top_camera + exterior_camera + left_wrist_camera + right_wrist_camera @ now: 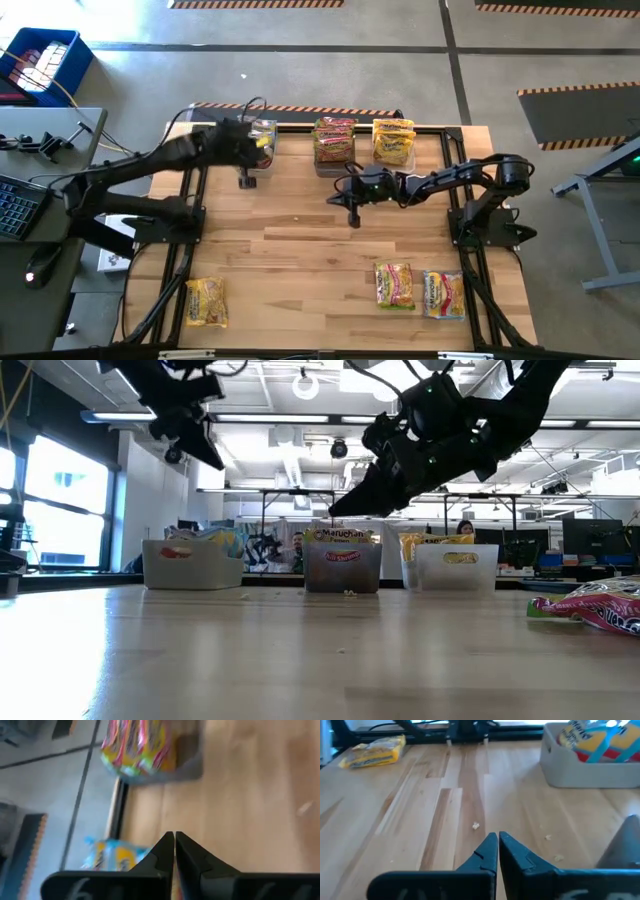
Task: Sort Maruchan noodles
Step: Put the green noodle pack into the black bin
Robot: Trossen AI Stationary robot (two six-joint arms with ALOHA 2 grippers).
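Note:
Three tubs stand along the far edge. The left tub (pixel 262 140) holds blue-and-yellow Maruchan noodles (pixel 592 742), the middle tub (pixel 333 142) red-and-pink ones (pixel 142 745), and the right tub (pixel 394 140) yellow ones. Loose packets lie flat near the front edge: one yellow (pixel 206 302) at the left, two (pixel 395 285) (pixel 442 293) at the right. My left gripper (pixel 246 180) hangs shut and empty above the table just in front of the left tub. My right gripper (pixel 352 215) hovers shut and empty over the table's middle.
Bare wood spans the table's middle (pixel 300 250), with a few crumbs (pixel 476 825) on it. Black frame rails (pixel 190 230) run along the left and right sides. A desk with a keyboard (pixel 15 205) stands off the table's left.

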